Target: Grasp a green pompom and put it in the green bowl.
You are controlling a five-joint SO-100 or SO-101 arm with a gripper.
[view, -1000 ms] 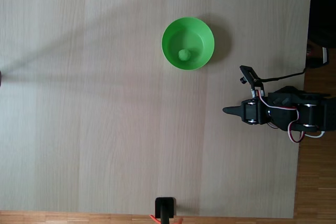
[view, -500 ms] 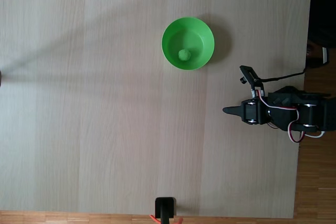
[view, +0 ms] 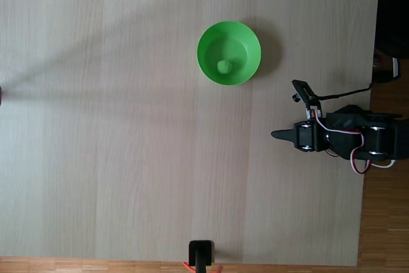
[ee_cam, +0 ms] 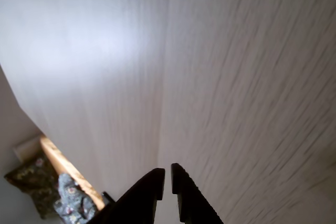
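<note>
In the fixed view the green bowl [view: 229,52] stands on the pale wooden table, upper middle. The green pompom [view: 223,66] lies inside it, near the bottom of the bowl. My gripper [view: 275,135] sits folded back at the right side of the table, well below and right of the bowl, its black tip pointing left. In the wrist view the gripper [ee_cam: 167,178] enters from the bottom edge with its two dark fingers almost touching and nothing between them, over bare table.
A black stand [view: 200,254] rises at the table's bottom edge in the fixed view. The arm's base and cables [view: 367,142] occupy the right edge. In the wrist view, patterned fabric [ee_cam: 58,198] lies beyond the table edge at lower left.
</note>
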